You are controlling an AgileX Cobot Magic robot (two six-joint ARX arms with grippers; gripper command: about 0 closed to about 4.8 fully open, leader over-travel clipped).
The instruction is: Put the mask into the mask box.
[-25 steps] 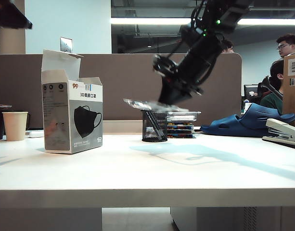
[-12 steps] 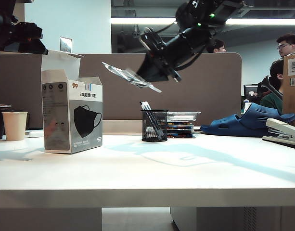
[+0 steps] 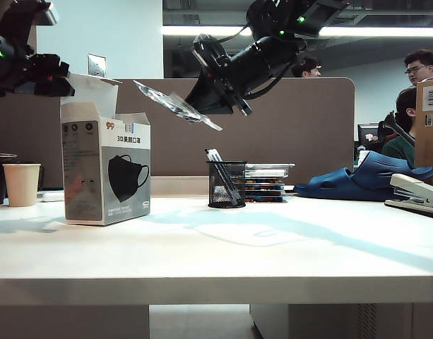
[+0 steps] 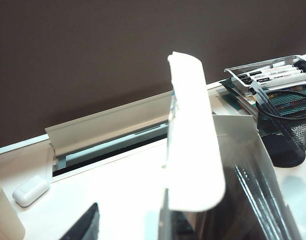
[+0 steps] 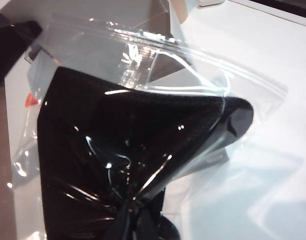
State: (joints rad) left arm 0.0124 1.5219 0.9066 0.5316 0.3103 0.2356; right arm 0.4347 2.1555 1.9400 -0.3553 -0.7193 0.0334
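Right gripper (image 3: 202, 102) is clenched on one edge of the mask (image 3: 175, 104), holding it in the air, tilted, just right of and above the open top of the mask box (image 3: 105, 173) (the wrapper fills the right wrist view, black fabric inside (image 5: 128, 150)). Left gripper (image 3: 50, 76) sits at the upright top flap (image 4: 192, 145) on the box's left; its jaws are parted, not yet grasping the flap. The box stands on the white table (image 3: 223, 247), near a paper cup (image 3: 22, 184) and a mesh pen holder (image 3: 227, 184).

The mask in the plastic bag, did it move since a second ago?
Yes. The mask, held by the right gripper, went up and left, from above the pen cup toward the mask box.
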